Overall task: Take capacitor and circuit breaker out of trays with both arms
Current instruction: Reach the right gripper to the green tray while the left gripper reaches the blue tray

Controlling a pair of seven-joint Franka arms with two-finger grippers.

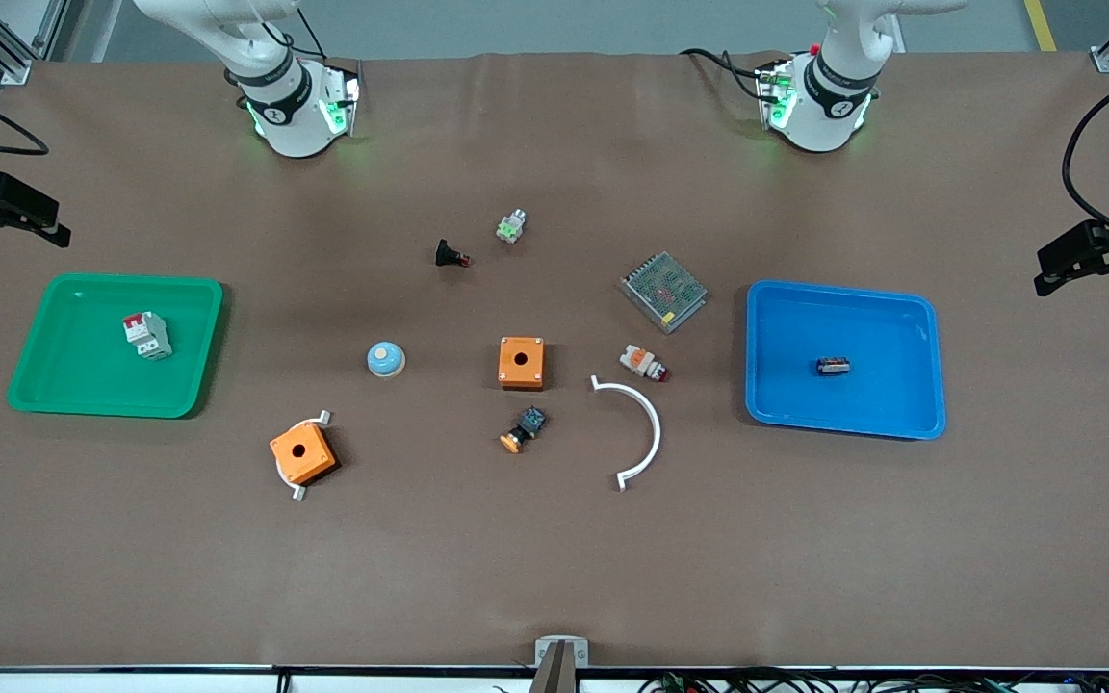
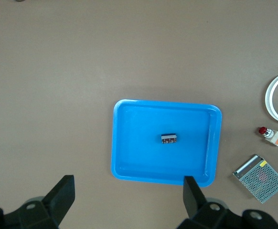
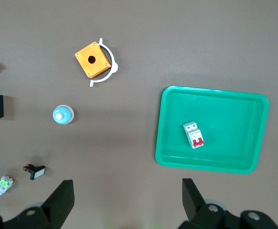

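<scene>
Capacitor lies on its side near the middle of the blue tray, toward the left arm's end of the tabletop; probably light, hard and smooth, likely to roll, so pinch across the round body square to its axis. Circuit breaker lies flat in the green tray, toward the right arm's end, at about 2 to 3 o'clock from the tray's centre in the front view; looks like a rigid plastic block, a bit heavier, flat sides give a sure hold across the narrow width, away from the red toggle. Left tool hangs high over the blue tray, fingers spread wide, holding nothing. Right tool hangs high over the green tray, also wide and holding nothing. Both parts sit well apart from the low tray walls, so a straight descent looks free. Bare tabletop surrounds each tray for set-down; the metal-mesh power supply sits at 10 o'clock of the blue tray.
</scene>
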